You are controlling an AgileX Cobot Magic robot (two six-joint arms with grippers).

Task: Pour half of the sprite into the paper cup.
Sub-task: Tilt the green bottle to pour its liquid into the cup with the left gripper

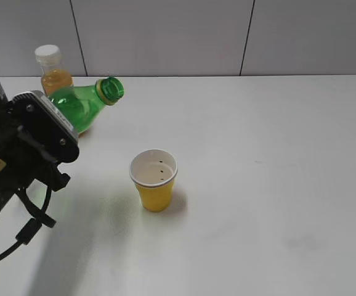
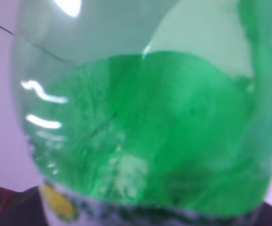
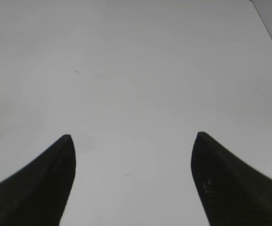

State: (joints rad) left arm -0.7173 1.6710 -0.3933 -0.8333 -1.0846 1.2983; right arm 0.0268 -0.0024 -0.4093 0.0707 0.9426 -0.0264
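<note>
While the left gripper (image 1: 73, 120) grasps the sprite (image 1: 85, 102), tilted with its uncapped mouth toward 2 o'clock, the paper cup (image 1: 154, 179) stands apart at 4 o'clock from it. Tipping further here spills on the table (image 1: 276, 154), since the mouth isn't over the cup. Right gripper (image 3: 133, 181) is spread wide, empty.

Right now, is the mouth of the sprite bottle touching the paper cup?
Apart. The exterior view shows the sprite bottle tilted, its open mouth up and left of the paper cup, with bare table between them.
</note>
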